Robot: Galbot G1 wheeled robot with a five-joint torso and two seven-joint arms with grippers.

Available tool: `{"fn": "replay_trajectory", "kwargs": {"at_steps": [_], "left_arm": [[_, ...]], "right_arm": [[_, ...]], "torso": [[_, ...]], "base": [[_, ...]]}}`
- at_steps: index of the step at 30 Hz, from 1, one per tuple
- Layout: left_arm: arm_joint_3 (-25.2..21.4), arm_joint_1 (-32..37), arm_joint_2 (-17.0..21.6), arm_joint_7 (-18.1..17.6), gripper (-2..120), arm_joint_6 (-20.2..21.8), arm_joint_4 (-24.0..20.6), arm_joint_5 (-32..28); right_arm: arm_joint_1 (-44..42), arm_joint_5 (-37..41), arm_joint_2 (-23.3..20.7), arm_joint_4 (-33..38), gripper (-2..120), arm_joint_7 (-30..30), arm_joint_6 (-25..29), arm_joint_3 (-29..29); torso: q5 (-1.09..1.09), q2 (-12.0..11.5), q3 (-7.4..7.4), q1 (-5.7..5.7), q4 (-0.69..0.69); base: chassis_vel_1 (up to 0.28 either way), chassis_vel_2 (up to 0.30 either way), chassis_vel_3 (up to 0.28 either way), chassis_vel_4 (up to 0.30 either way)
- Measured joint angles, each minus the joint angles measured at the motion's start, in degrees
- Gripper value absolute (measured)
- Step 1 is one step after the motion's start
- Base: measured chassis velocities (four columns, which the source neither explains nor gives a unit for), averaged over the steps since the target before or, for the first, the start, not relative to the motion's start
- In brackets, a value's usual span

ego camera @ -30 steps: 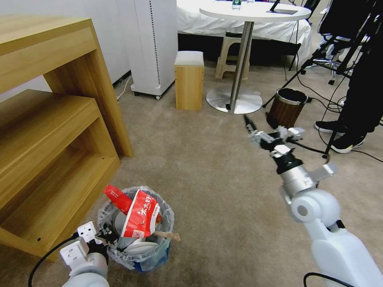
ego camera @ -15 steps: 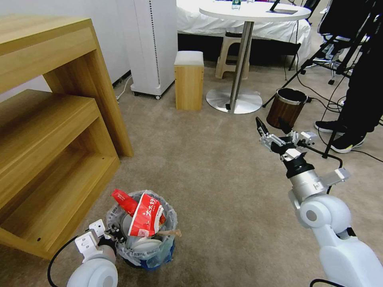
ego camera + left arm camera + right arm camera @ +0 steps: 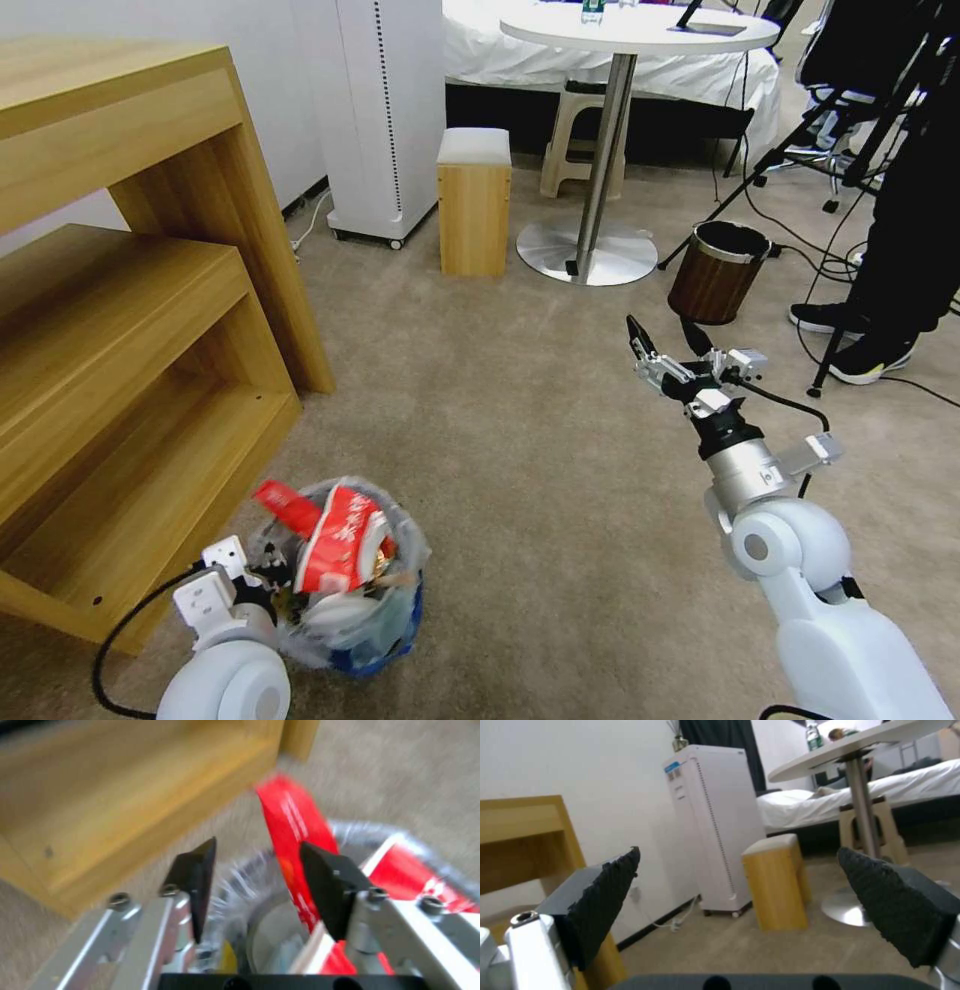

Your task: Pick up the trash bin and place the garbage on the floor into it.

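Note:
The trash bin (image 3: pixel 385 630), blue at the base with a crinkly bag over its rim, sits tilted on the beige floor (image 3: pixel 520 450) at the lower left. Garbage fills it: red snack packets (image 3: pixel 335 535), a white slipper (image 3: pixel 340 612) and a wooden stick (image 3: pixel 402 578). My left gripper (image 3: pixel 265 582) is opening at the rim on the bin's left side. In the left wrist view its fingers (image 3: pixel 192 881) straddle the bagged rim (image 3: pixel 240 879), beside a red packet (image 3: pixel 295 821). My right gripper (image 3: pixel 662 338) hovers open and empty over bare carpet at mid right, also seen as the right gripper (image 3: pixel 737 852).
A wooden shelf unit (image 3: pixel 130 330) stands close on the left of the bin. A brown wood-look bin (image 3: pixel 718 272), a round table's base (image 3: pixel 585 250), a wooden stool (image 3: pixel 474 200), a white tower unit (image 3: pixel 385 110) and cables lie farther back. A person's shoes (image 3: pixel 865 358) stand at right.
The trash bin has tipped and shifted slightly left with my left gripper. My right gripper has stayed open, and it swung right and lower, then back left.

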Motion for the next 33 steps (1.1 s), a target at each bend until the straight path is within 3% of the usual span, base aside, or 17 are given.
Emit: {"fn": "replay_trajectory", "kwargs": {"at_steps": [2, 6, 9, 11, 16, 20, 22, 27, 28, 31, 33], "left_arm": [[0.6, 3.2, 0.0, 2.7, 63, -2.8, -3.9, 4.2], [1.1, 5.8, -0.3, 6.3, 71, -7.5, -6.2, 7.9], [0.5, 7.4, -1.0, 12.7, 86, -17.1, -7.5, 15.4], [0.0, 7.4, -1.2, 14.4, 93, -19.0, -7.9, 17.0], [-2.1, 7.1, -0.7, 18.6, 107, -21.1, -8.4, 19.6], [-2.6, 6.5, -0.5, 20.4, 112, -21.3, -6.9, 19.5], [-2.7, 6.4, -0.4, 20.9, 113, -21.3, -6.6, 19.4], [-5.0, 5.9, 1.4, 28.1, 114, -22.9, -3.2, 18.1], [-5.0, 5.9, 1.4, 28.1, 114, -22.9, -3.2, 18.1], [-8.1, 5.2, 2.5, 32.4, 112, -24.0, -2.9, 12.6], [-8.8, 5.0, 2.6, 33.0, 111, -24.3, -2.9, 11.7]], "right_arm": [[-1.6, -3.4, 1.1, -0.9, 100, -0.1, 3.4, 0.6], [-4.0, -7.6, 2.9, -1.2, 100, 0.5, 7.7, 1.3], [-9.3, -15.0, 6.0, 1.2, 100, 1.5, 11.0, 4.2], [-11.7, -17.7, 7.1, 3.0, 100, 2.3, 11.7, 6.4], [-18.8, -22.7, 9.3, 8.4, 100, 4.1, 13.7, 15.0], [-21.8, -22.8, 9.8, 9.1, 100, 3.0, 15.8, 17.4], [-22.1, -22.9, 10.0, 9.0, 100, 2.7, 16.1, 17.5], [-24.1, -22.9, 11.9, 8.8, 100, 1.6, 17.1, 16.9], [-24.1, -22.9, 11.9, 8.8, 100, 1.6, 17.1, 16.9], [-25.0, -22.0, 12.5, 8.7, 100, 0.4, 17.3, 16.4], [-25.2, -21.7, 12.5, 8.7, 100, 0.3, 17.3, 16.1]], "torso": [[0.01, 0.0, 0.0, 0.0, 0.0], [0.02, 0.0, 0.0, 0.0, 0.01], [0.01, 0.0, 0.0, 0.0, 0.0], [0.0, 0.0, 0.0, 0.0, 0.0], [-0.01, 0.0, -0.01, 0.0, -0.02], [0.0, 0.0, 0.0, 0.0, -0.01], [0.0, 0.0, 0.0, 0.0, -0.01], [0.0, 0.0, 0.0, 0.0, 0.0], [0.0, 0.0, 0.0, 0.0, 0.0], [0.0, 0.0, 0.0, 0.0, 0.0], [0.0, 0.0, 0.0, 0.0, 0.0]], "base": [[0.0, 0.0, 0.0, 0.0], [0.0, 0.0, 0.0, 0.0], [0.0, 0.0, 0.0, 0.0], [0.0, 0.0, 0.0, 0.0], [0.0, 0.0, 0.0, 0.0], [0.0, 0.0, 0.0, 0.0], [0.0, 0.0, 0.0, 0.0], [0.0, 0.0, 0.0, 0.0], [0.0, 0.0, 0.0, 0.0], [0.0, 0.0, 0.0, 0.0], [0.0, 0.0, 0.0, 0.0]]}}
